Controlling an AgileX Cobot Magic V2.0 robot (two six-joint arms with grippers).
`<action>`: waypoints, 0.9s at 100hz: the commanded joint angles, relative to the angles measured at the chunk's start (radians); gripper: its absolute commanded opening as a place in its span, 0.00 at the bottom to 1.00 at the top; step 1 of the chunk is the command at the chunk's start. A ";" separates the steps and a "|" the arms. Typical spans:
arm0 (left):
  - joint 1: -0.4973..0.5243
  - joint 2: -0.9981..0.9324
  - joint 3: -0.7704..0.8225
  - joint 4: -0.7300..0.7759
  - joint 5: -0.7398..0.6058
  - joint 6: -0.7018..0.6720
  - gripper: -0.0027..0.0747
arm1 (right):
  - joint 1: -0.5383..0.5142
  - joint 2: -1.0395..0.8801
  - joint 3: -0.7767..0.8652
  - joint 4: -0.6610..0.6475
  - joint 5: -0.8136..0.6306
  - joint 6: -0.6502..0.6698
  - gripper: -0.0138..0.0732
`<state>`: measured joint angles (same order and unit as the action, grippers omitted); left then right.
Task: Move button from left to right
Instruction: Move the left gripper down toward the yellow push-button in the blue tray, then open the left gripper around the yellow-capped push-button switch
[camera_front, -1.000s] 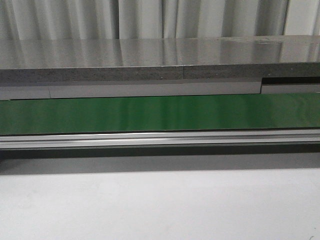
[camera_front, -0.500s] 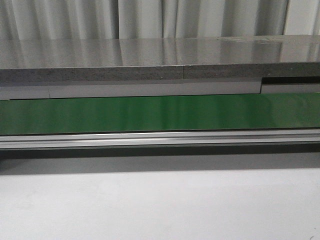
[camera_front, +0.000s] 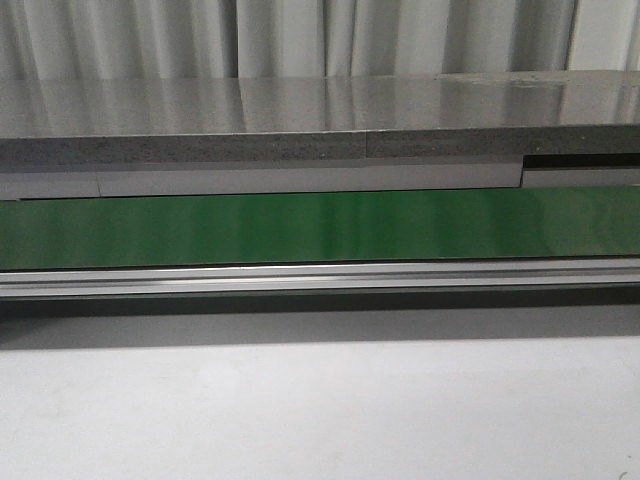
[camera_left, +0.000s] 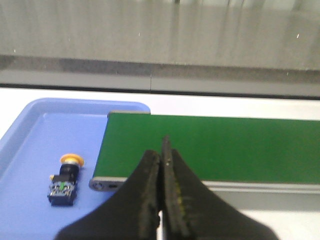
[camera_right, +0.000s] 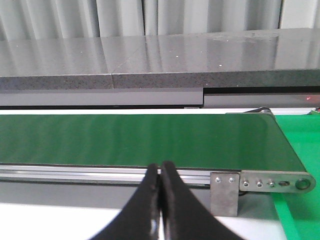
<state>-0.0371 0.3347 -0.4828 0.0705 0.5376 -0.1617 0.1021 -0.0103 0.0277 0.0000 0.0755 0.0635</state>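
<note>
The button (camera_left: 65, 178), a yellow-orange head on a black boxy body, lies on its side in a blue tray (camera_left: 30, 145) beside the end of the green belt (camera_left: 210, 147). My left gripper (camera_left: 161, 150) is shut and empty, hovering over the belt's near edge, to the right of the button and apart from it. In the right wrist view my right gripper (camera_right: 160, 167) is also shut with nothing in it, in front of the belt's aluminium rail (camera_right: 90, 172). Neither gripper nor the button shows in the front view, where only the belt (camera_front: 320, 228) runs across.
A grey stone-like ledge (camera_front: 320, 125) runs behind the belt, with curtains behind it. The belt's right end has a metal bracket (camera_right: 225, 192) and roller plate (camera_right: 275, 182), with a green surface (camera_right: 300, 150) beyond. White tabletop (camera_front: 320, 410) lies in front.
</note>
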 joint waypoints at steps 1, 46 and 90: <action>-0.009 0.097 -0.115 0.003 0.060 -0.009 0.01 | -0.001 -0.019 -0.017 -0.010 -0.087 -0.002 0.08; -0.009 0.386 -0.254 0.003 0.233 -0.009 0.01 | -0.001 -0.019 -0.017 -0.010 -0.087 -0.002 0.08; -0.009 0.428 -0.254 0.003 0.215 -0.009 0.25 | -0.001 -0.019 -0.017 -0.010 -0.087 -0.002 0.08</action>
<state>-0.0371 0.7618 -0.7029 0.0719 0.8159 -0.1617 0.1021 -0.0103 0.0277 0.0000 0.0755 0.0635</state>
